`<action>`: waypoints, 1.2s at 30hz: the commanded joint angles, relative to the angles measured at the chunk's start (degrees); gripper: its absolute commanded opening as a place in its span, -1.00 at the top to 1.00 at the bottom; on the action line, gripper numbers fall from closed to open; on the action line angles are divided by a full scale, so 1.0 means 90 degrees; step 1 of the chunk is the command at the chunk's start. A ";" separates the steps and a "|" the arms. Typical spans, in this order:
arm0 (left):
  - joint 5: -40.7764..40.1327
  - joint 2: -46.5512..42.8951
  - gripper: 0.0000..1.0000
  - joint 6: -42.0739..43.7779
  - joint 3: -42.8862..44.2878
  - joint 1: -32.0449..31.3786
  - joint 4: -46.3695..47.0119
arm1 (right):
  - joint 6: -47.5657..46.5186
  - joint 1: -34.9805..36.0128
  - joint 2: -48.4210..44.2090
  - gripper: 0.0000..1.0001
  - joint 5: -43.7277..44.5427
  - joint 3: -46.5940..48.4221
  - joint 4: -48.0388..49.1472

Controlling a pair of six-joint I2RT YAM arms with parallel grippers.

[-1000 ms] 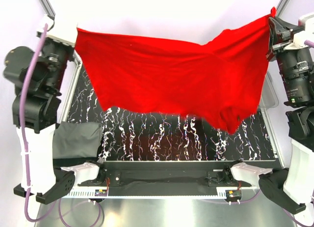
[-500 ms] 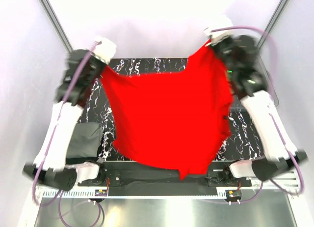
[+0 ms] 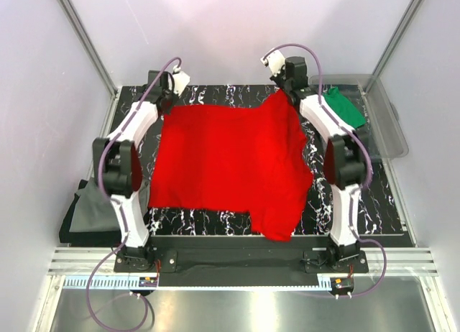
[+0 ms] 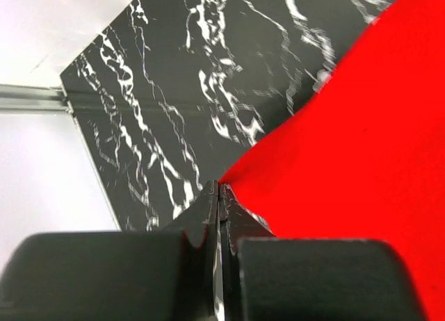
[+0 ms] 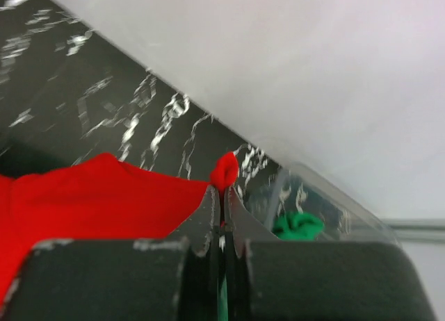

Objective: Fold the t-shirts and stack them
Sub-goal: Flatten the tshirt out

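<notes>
The red t-shirt (image 3: 226,163) is stretched between my grippers over the black marbled table (image 3: 359,195), its near edge hanging toward the front rail. My left gripper (image 3: 167,106) is shut on the shirt's far left corner (image 4: 233,182). My right gripper (image 3: 285,95) is shut on the far right corner, and a red tuft (image 5: 224,169) sticks out past the fingertips. The green t-shirt (image 3: 343,108) lies in the clear bin at the back right; it also shows in the right wrist view (image 5: 299,226). The dark grey t-shirt (image 3: 90,210) lies at the near left edge of the table.
The clear plastic bin (image 3: 392,127) stands at the back right of the table. Grey walls and metal frame posts (image 3: 83,41) close in the far side. A black rail (image 3: 230,246) runs along the front between the arm bases.
Both arms have swung from high and near to far and low, carrying the red shirt from hanging in the air to being held low over the table.
</notes>
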 commanded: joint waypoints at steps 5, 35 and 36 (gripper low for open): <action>-0.0062 0.1267 1.00 -0.0024 0.1631 0.0227 0.0390 | -0.0434 -0.0109 0.2692 1.00 0.0840 0.3192 0.0019; -0.0785 0.1661 1.00 0.0064 0.2073 0.0363 0.1073 | -0.0190 -0.0246 0.3606 1.00 0.0763 0.4148 0.0545; -0.0708 0.1592 1.00 0.0083 0.1917 0.0363 0.1054 | -0.0093 -0.0265 0.3567 1.00 0.0695 0.4166 0.0312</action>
